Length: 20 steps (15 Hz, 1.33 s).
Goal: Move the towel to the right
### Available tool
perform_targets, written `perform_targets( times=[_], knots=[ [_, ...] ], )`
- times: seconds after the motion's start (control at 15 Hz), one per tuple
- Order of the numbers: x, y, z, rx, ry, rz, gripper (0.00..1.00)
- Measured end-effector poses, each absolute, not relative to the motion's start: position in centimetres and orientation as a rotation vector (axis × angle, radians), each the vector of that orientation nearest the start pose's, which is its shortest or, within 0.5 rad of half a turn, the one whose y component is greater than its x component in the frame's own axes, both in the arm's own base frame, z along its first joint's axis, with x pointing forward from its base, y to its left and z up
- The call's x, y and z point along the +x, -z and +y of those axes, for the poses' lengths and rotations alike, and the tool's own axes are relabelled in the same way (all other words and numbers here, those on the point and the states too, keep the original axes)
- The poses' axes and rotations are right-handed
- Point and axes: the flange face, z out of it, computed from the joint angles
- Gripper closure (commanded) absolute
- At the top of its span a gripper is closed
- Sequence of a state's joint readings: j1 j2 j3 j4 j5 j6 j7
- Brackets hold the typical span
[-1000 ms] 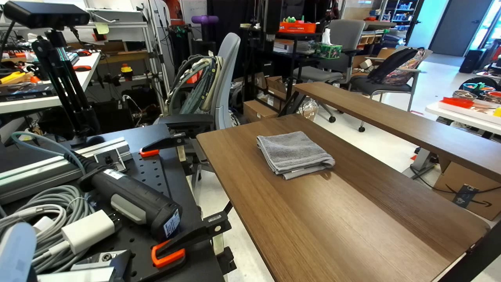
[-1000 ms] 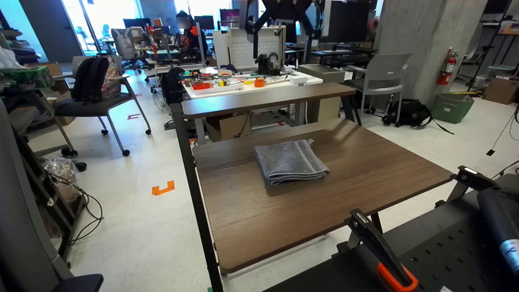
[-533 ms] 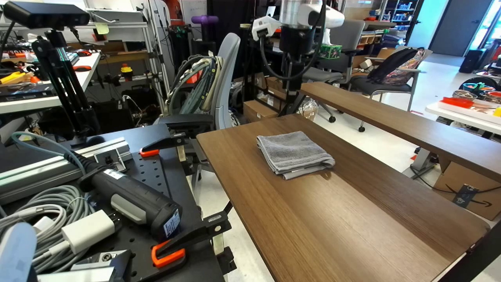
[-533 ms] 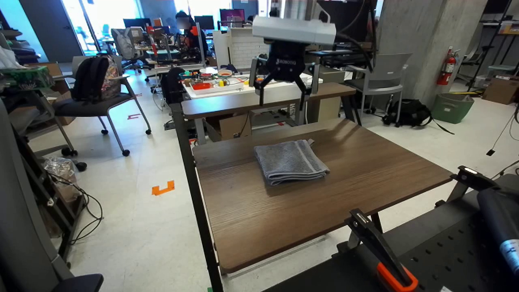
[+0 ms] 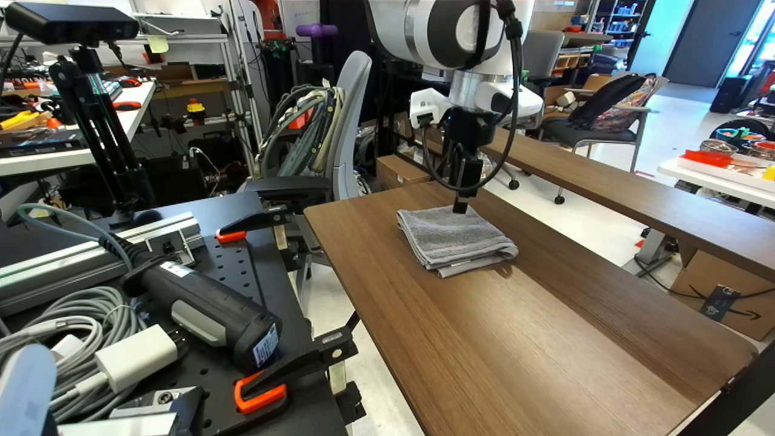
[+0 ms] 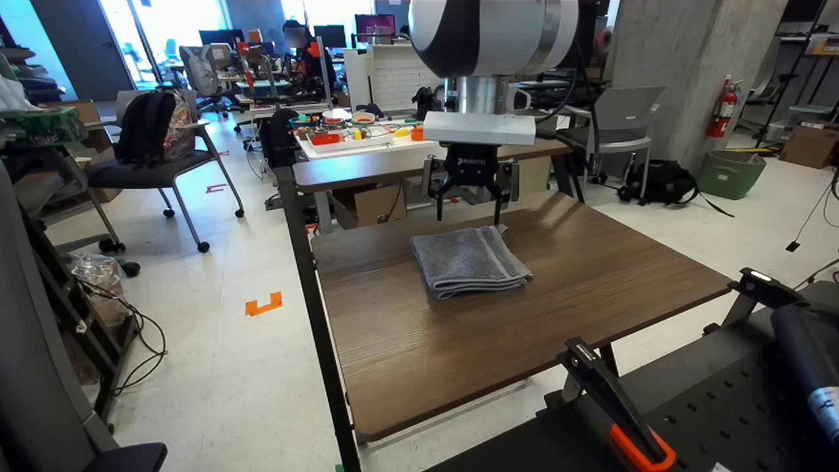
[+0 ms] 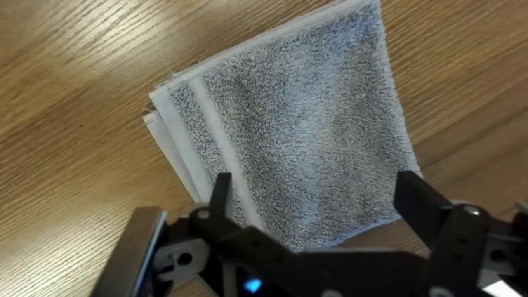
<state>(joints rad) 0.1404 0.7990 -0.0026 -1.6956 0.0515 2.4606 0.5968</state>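
In an exterior view, the folded grey towel (image 5: 454, 239) lies flat on the far part of the brown table (image 5: 514, 351); the gripper (image 6: 468, 219), its two fingers (image 7: 418, 202) set wide apart, hangs just above the towel, clear of it

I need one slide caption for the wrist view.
Open hand above a folded grey towel on a wood-grained tabletop.

towel (image 6: 468, 262) on table (image 6: 590, 275), claw (image 6: 468, 219) above
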Motion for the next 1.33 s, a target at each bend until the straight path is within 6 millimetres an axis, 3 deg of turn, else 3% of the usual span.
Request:
perform_targets(
  times=[0.53,1.33],
  knots=[
    [68.0,-8.1,7.2,-3.061,-0.103,0.792,0.00],
    [70.6,-5.7,5.5,-3.088,-0.105,0.824,0.00]
  ],
)
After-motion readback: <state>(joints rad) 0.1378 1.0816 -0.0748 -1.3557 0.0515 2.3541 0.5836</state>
